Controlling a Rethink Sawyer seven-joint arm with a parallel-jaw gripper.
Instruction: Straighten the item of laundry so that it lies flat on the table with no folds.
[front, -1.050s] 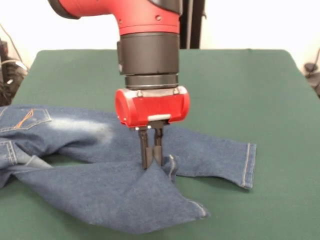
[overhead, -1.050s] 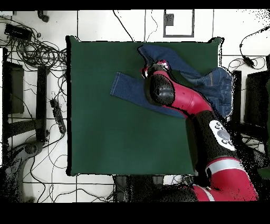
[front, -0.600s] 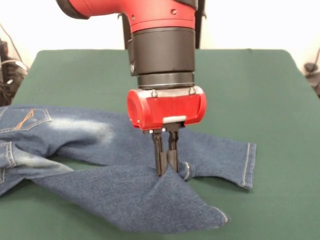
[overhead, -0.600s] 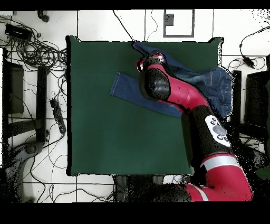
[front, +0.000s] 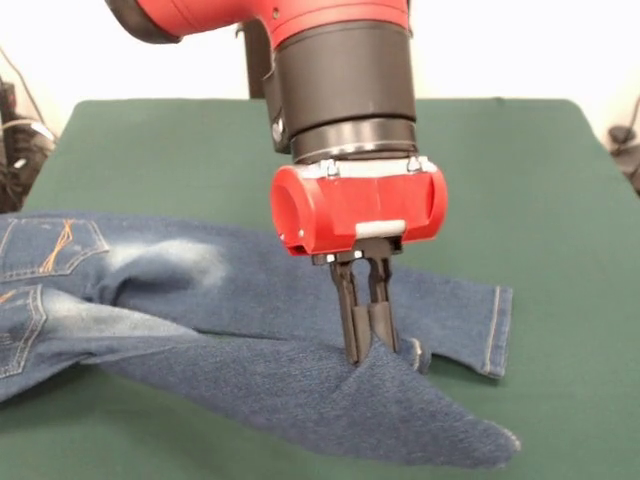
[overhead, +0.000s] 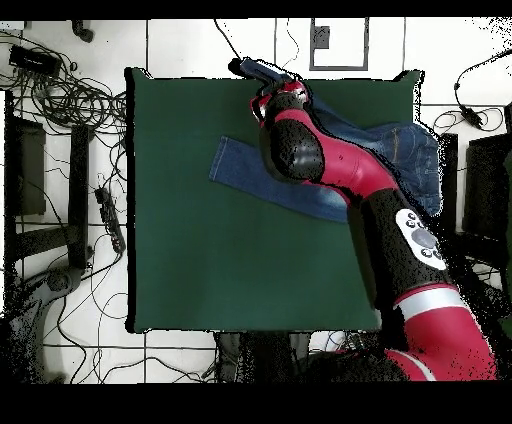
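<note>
Shifted sideways — claw (front: 366, 335) clamped on jeans (front: 250, 300) leg fold (lifted), dragging it.

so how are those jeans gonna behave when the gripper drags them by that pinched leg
Probably floppy: the jeans tent up at the shut gripper and sag away. The leg will likely trail, not slide stiffly, and may drag on the table.

The red and black arm (front: 340, 80) reaches over the table, its gripper (front: 366, 335) pointing down at a slant (red housing just above), the two black fingers (front: 350, 315) pinched close together on fabric.
</note>
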